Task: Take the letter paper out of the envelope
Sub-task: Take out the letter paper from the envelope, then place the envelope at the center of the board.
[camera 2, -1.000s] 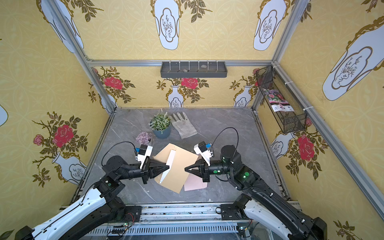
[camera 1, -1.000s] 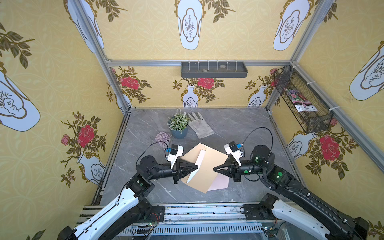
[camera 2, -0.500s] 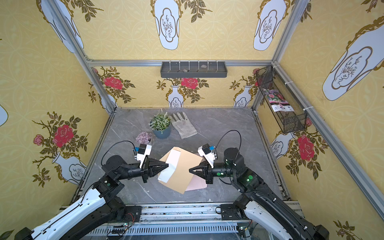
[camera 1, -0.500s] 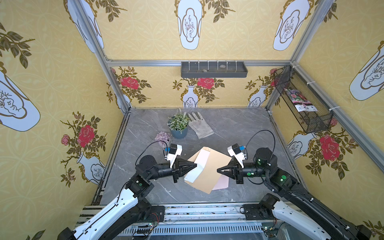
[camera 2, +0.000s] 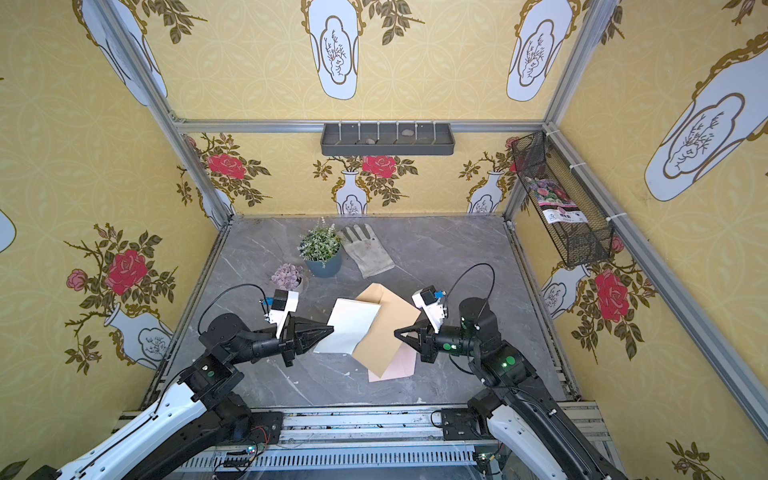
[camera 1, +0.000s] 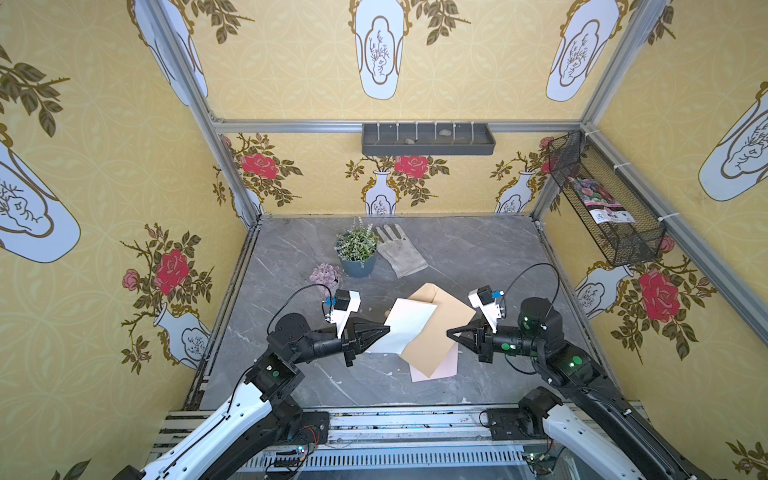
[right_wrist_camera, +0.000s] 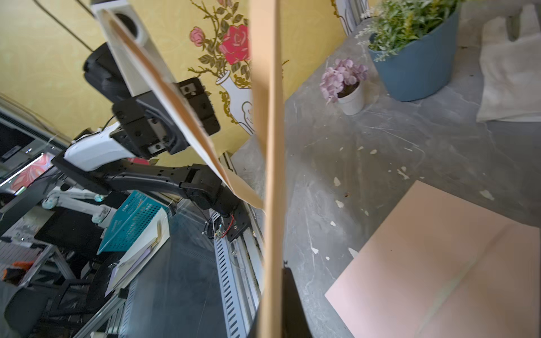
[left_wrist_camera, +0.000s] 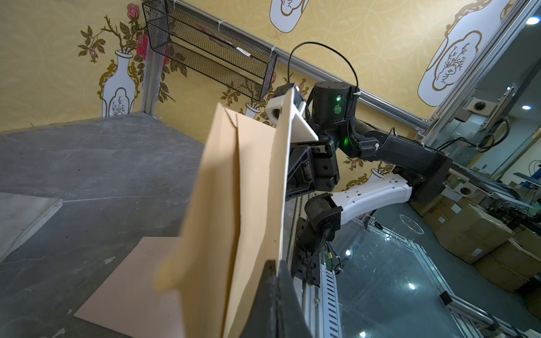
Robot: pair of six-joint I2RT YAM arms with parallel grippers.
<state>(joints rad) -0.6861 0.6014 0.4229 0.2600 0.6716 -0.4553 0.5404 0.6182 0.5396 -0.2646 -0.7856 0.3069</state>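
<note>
Letter paper (camera 1: 401, 326) – a white sheet – is clamped at its near edge by the left gripper (camera 1: 387, 329), whose jaws are closed on it; the sheet is held above the table, and in both top views its whole right side overlaps the envelope (camera 1: 436, 328). The right gripper (camera 1: 449, 333) is clenched on the opposite edge of the tan envelope, which is likewise lifted off the surface and tilted between the two arms. In the left wrist view the envelope (left_wrist_camera: 234, 210) stands nearly edge-on, its flap seam visible, with the right arm behind it. In the right wrist view the envelope (right_wrist_camera: 270, 175) appears as a thin vertical strip running down to the jaws.

Below the envelope, a pink sheet (camera 1: 436, 368) lies flat on the grey marble-pattern table (camera 1: 478, 257). Farther back stand a potted plant (camera 1: 357, 253) in a blue pot, a small pot of purple flowers (camera 1: 325, 275) just beside it, and a grey glove (camera 1: 401, 255) lying flat – all well apart from both grippers
</note>
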